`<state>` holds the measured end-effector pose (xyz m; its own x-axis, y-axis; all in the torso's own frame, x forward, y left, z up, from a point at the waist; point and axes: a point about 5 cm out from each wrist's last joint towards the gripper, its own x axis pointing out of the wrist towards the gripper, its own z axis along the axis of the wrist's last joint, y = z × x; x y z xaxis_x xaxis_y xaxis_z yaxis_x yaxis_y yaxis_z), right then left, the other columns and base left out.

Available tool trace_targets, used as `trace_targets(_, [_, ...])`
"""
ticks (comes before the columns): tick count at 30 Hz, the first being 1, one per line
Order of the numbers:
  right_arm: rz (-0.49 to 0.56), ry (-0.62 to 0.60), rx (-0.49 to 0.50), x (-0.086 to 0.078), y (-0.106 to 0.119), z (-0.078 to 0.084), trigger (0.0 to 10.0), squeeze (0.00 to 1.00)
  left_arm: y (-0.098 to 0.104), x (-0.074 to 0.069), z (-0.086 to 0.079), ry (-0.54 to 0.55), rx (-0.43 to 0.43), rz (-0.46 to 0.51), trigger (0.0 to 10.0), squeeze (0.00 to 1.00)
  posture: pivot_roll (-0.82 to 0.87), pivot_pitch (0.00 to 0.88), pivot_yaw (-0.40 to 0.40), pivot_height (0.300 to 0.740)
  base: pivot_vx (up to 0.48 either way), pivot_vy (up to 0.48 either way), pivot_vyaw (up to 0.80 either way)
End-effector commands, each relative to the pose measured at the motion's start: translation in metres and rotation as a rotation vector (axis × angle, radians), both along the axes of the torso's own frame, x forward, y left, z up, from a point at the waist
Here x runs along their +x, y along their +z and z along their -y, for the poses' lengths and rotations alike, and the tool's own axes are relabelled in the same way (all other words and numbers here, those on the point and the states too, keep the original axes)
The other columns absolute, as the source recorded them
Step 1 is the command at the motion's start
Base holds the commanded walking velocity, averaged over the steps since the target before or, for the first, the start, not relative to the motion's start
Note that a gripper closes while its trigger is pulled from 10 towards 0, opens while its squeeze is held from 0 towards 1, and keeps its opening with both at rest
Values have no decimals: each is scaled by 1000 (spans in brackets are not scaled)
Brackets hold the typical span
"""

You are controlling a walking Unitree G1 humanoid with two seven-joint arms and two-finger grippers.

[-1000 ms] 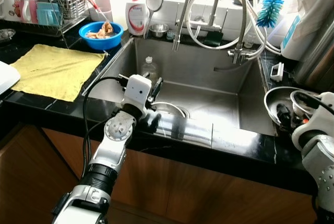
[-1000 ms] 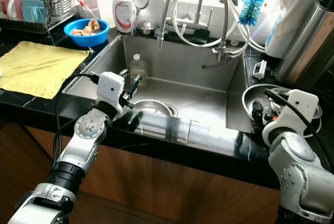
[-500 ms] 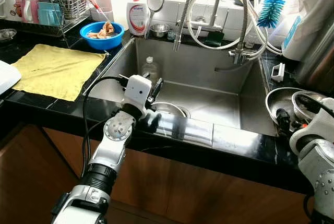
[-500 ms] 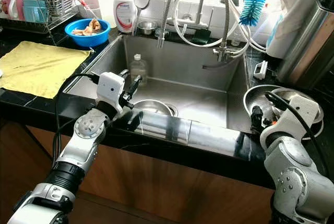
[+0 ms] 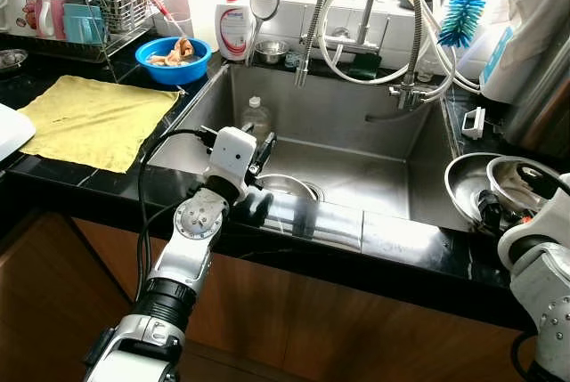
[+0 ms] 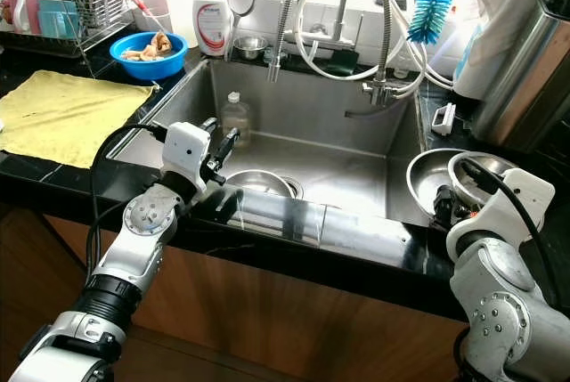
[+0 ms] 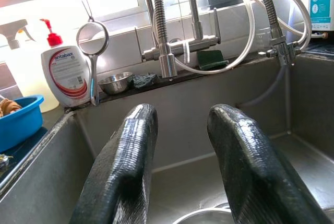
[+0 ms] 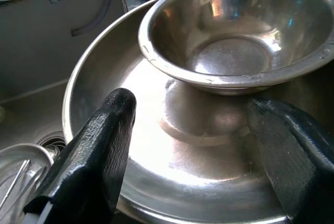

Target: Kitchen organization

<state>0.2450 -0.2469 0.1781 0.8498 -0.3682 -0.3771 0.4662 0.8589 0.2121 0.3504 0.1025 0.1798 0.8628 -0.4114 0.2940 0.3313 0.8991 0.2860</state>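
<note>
I am bringing the right gripper (image 8: 188, 145), jaws open, to the small steel bowl (image 8: 237, 28); light, slippery, best pinched at its rim.

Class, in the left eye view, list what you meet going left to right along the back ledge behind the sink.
Blue bowl → soap bottle → hanging strainer → small steel bowl → green sponge → blue brush.
</note>
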Motion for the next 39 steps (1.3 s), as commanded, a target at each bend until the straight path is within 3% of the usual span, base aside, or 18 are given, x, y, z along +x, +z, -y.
trace_targets(1, [13, -10, -1, -2, 6, -1, 10000, 0, 5, 2, 2, -9, 15, 15, 10000, 0, 36, 0, -44, 740, 0, 0, 0])
trace_targets(14, [95, -26, -53, 3, 38, -11, 10000, 0, 6, 3, 0, -1, 12, 17, 10000, 0, 36, 0, -46, 740, 0, 0, 0])
trace_targets(21, [93, -8, -33, 5, 37, -15, 10000, 0, 6, 3, 1, -6, 12, 15, 10000, 0, 38, 0, -49, 740, 0, 0, 0])
trace_targets(23, [160, -45, -4, 7, 41, -14, 10000, 0, 6, 3, 1, -5, 12, 15, 10000, 0, 38, 0, -47, 740, 0, 0, 0])
trace_targets(25, [231, -167, 18, 6, 47, -2, 10000, 0, 5, 2, 3, -9, 10, 14, 10000, 0, 37, 0, -46, 740, 0, 0, 0])
trace_targets(29, [261, -327, 47, 4, 45, 14, 10000, 0, 5, 2, 6, -19, 8, 14, 10000, 0, 33, 0, -40, 740, 0, 0, 0])
trace_targets(34, [259, -312, 90, 12, 34, 5, 10000, 0, 5, 2, 6, -24, 15, 17, 10000, 0, 37, 0, -37, 740, 0, 0, 0])
trace_targets(39, [253, -324, 103, 17, 27, 7, 10000, 0, 6, 2, 5, -24, 22, 23, 10000, 0, 43, 0, -40, 740, 0, 0, 0])
